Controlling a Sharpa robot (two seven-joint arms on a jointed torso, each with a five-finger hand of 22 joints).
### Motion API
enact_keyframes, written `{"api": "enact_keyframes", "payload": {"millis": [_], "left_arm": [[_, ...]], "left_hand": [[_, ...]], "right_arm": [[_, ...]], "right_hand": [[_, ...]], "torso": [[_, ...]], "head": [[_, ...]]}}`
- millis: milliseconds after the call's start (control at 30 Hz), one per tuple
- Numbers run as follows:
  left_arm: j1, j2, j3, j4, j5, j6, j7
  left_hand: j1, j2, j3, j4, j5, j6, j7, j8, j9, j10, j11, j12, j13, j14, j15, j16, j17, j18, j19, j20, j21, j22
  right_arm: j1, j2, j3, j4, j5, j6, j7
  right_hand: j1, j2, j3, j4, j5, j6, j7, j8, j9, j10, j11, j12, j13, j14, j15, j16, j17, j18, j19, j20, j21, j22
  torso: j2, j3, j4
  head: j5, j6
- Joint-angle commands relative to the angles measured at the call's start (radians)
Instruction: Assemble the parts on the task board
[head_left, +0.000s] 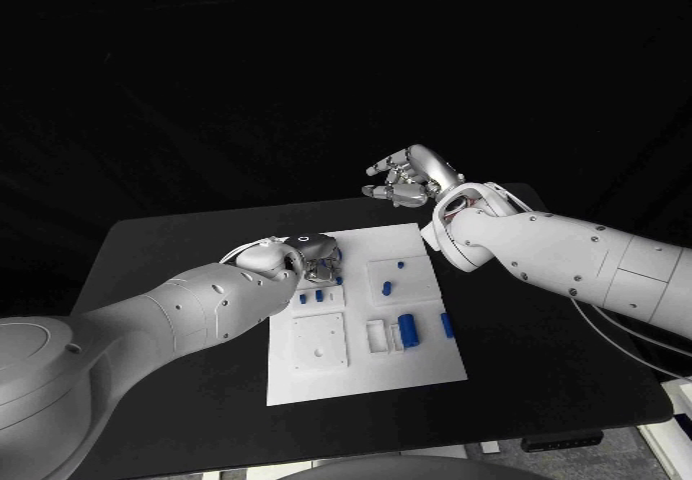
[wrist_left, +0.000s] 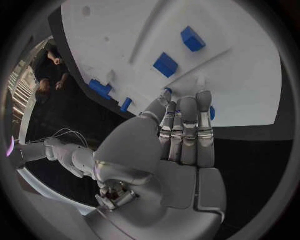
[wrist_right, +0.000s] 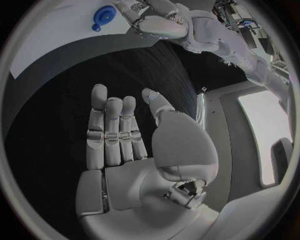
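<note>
The white task board (head_left: 378, 365) lies in the middle of the black table. Blue parts rest on it: a cylinder (head_left: 410, 329) next to a small white holder, a piece (head_left: 446, 324) beside it, one (head_left: 387, 288) farther back, and small ones (head_left: 310, 297) by my left hand (head_left: 310, 258). That hand rests at the board's far left corner. In the left wrist view its fingers (wrist_left: 184, 130) lie straight and side by side, tips on the board (wrist_left: 244, 75) next to a blue part (wrist_left: 212, 113). My right hand (head_left: 411, 178) is raised beyond the board's far edge, fingers (wrist_right: 112, 127) side by side, holding nothing.
A square white recessed plate (head_left: 320, 342) sits on the board's near left. More blue parts (wrist_left: 165, 64) (wrist_left: 192, 38) lie ahead of my left fingers. Bare black table (head_left: 159, 260) surrounds the board. A dark box (head_left: 555, 442) hangs under the front edge at the right.
</note>
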Motion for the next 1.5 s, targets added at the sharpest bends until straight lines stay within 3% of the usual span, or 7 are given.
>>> {"api": "enact_keyframes", "payload": {"millis": [33, 467, 633, 867, 1200, 1500], "left_arm": [[-0.001, 0.004, 0.000, -0.003, 0.017, -0.007, 0.012], [-0.001, 0.004, 0.000, 0.013, 0.028, -0.005, 0.018], [-0.001, 0.004, 0.000, 0.012, 0.029, -0.005, 0.020], [-0.001, 0.006, 0.000, 0.014, 0.033, -0.003, 0.021], [-0.001, 0.011, 0.000, 0.004, 0.035, 0.014, 0.003], [-0.003, 0.015, 0.000, -0.010, 0.034, 0.029, -0.001]], "left_hand": [[-0.005, -0.014, 0.009, 0.003, -0.005, -0.014, -0.001, -0.004, -0.001, -0.004, -0.003, -0.006, -0.001, 0.007, 0.000, 0.002, -0.002, 0.015, 0.003, -0.006, 0.003, 0.020], [-0.010, -0.062, -0.003, 0.003, -0.002, -0.058, -0.006, -0.005, -0.003, -0.020, 0.002, -0.006, -0.001, 0.016, 0.002, -0.002, -0.004, 0.017, 0.008, -0.004, -0.004, 0.018], [-0.006, -0.059, -0.013, 0.005, 0.000, -0.058, -0.004, -0.005, -0.003, -0.024, 0.003, -0.006, -0.001, 0.016, 0.002, -0.002, -0.004, 0.018, 0.010, -0.004, -0.009, 0.019], [-0.007, -0.054, -0.014, 0.008, 0.003, -0.056, -0.004, -0.004, -0.003, -0.031, 0.005, -0.006, -0.001, 0.017, 0.003, 0.000, -0.003, 0.019, 0.011, -0.003, -0.010, 0.019], [0.019, -0.009, 0.052, -0.002, -0.002, 0.021, 0.011, -0.004, -0.002, 0.018, -0.003, -0.007, -0.002, 0.032, -0.001, 0.003, -0.002, 0.019, 0.011, -0.008, -0.003, 0.021], [0.024, -0.016, 0.106, 0.020, -0.004, 0.040, 0.011, -0.004, -0.002, 0.030, -0.006, -0.007, -0.002, 0.040, 0.000, -0.007, -0.004, 0.023, 0.006, -0.006, 0.007, 0.020]], "right_arm": [[0.001, 0.001, 0.000, 0.002, -0.004, 0.008, 0.002], [0.001, 0.000, 0.000, 0.003, -0.005, 0.006, 0.002], [0.001, 0.000, 0.000, 0.003, -0.005, 0.006, 0.002], [0.002, 0.000, 0.000, 0.004, -0.005, 0.006, 0.001], [0.003, 0.000, 0.000, 0.004, -0.005, 0.007, 0.001], [0.006, 0.000, 0.000, 0.006, -0.006, 0.007, 0.000]], "right_hand": [[-0.005, -0.004, 0.005, 0.000, 0.005, -0.002, 0.002, -0.004, -0.001, -0.007, -0.002, 0.002, -0.001, -0.006, 0.001, -0.002, -0.001, 0.006, -0.002, 0.003, -0.006, 0.000], [-0.005, -0.004, 0.005, 0.000, 0.005, -0.002, 0.002, -0.004, -0.001, -0.007, -0.002, 0.002, -0.001, -0.006, 0.001, -0.002, -0.001, 0.006, -0.002, 0.003, -0.006, 0.000], [-0.005, -0.004, 0.005, 0.000, 0.005, -0.002, 0.002, -0.004, -0.001, -0.007, -0.002, 0.002, -0.001, -0.006, 0.001, -0.002, -0.001, 0.006, -0.002, 0.003, -0.006, 0.000], [-0.004, -0.004, 0.005, -0.001, 0.005, -0.002, 0.002, -0.004, -0.001, -0.007, -0.002, 0.002, -0.001, -0.006, 0.001, -0.001, -0.001, 0.006, -0.002, 0.003, -0.006, 0.001], [-0.004, -0.004, 0.005, -0.001, 0.005, -0.002, 0.002, -0.004, -0.001, -0.007, -0.002, 0.002, -0.001, -0.006, 0.001, -0.001, -0.001, 0.006, -0.002, 0.003, -0.006, 0.001], [-0.004, -0.004, 0.004, 0.000, 0.005, 0.000, 0.001, -0.004, -0.001, -0.006, -0.003, 0.003, -0.001, -0.006, 0.001, 0.000, -0.001, 0.006, -0.001, 0.003, -0.007, 0.001]], "torso": [[0.006, 0.0012, -0.0044], [0.007, 0.0004, -0.0051], [0.007, 0.0006, -0.0053], [0.009, -0.0017, -0.0039], [0.010, -0.0014, -0.0055], [0.012, -0.0017, -0.0056]], "head": [[-0.001, 0.002], [-0.005, 0.000], [-0.006, 0.001], [-0.008, 0.003], [-0.009, 0.003], [-0.014, 0.001]]}}
